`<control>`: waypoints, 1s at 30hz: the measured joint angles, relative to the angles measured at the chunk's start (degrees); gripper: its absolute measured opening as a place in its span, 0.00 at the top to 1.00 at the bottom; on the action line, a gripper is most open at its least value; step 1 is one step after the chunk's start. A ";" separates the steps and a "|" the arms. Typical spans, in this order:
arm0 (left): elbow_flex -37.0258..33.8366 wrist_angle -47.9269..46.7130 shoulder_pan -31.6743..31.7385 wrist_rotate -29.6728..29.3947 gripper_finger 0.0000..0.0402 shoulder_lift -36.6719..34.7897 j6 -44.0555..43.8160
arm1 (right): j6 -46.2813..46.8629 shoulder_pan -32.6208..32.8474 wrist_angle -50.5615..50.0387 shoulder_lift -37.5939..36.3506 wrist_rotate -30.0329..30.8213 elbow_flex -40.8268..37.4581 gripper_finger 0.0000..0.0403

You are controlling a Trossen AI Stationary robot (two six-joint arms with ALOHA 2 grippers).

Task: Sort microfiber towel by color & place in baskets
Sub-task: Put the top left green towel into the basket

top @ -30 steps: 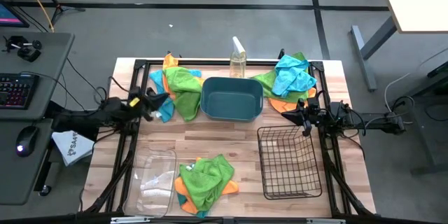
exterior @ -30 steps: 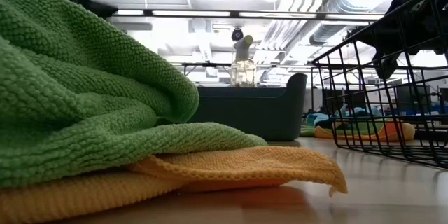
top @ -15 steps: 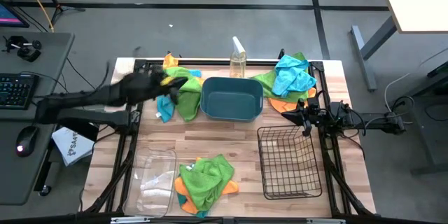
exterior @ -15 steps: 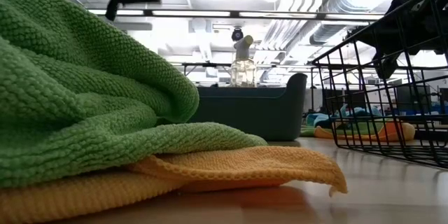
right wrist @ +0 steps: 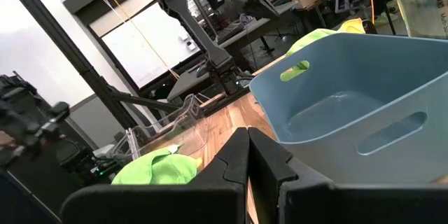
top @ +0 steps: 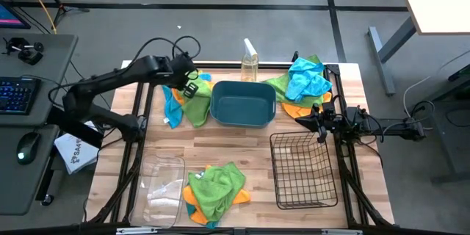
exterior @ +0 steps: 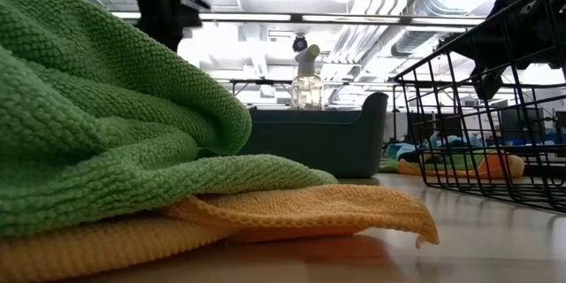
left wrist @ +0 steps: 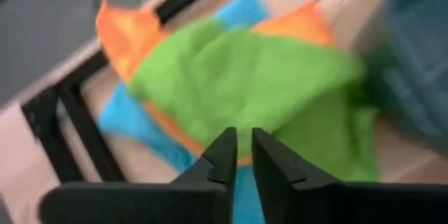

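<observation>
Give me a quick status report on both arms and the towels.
Left gripper over far-left towel pile, fingers slightly apart, empty. Right gripper shut, parked by wire basket. All three baskets hold no towels. Nothing blocking.

Bright ceiling strip lights (exterior: 265, 18) glare in the low view, while motion blur smears the left wrist view's towels (left wrist: 245, 84).

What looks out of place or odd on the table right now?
A clear spray bottle stands at the far edge behind the teal tub, among towels and baskets it doesn't belong with. The towels lie in crumpled mixed-colour heaps, unsorted; nothing looks spilled or damaged.
</observation>
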 joint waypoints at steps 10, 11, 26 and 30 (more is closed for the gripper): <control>-9.20 4.90 7.09 4.60 0.63 0.33 -1.82 | 0.00 0.00 0.00 0.00 0.00 0.00 1.00; -9.44 6.20 7.59 4.58 0.60 0.33 -1.03 | 0.00 0.01 0.01 0.00 0.00 0.00 1.00; -9.57 15.73 14.38 13.97 0.48 5.18 6.13 | 0.00 0.00 -0.01 0.00 0.00 0.00 1.00; -9.57 15.89 14.47 15.10 0.48 9.81 9.92 | 0.00 -0.01 0.01 0.00 0.00 -0.02 1.00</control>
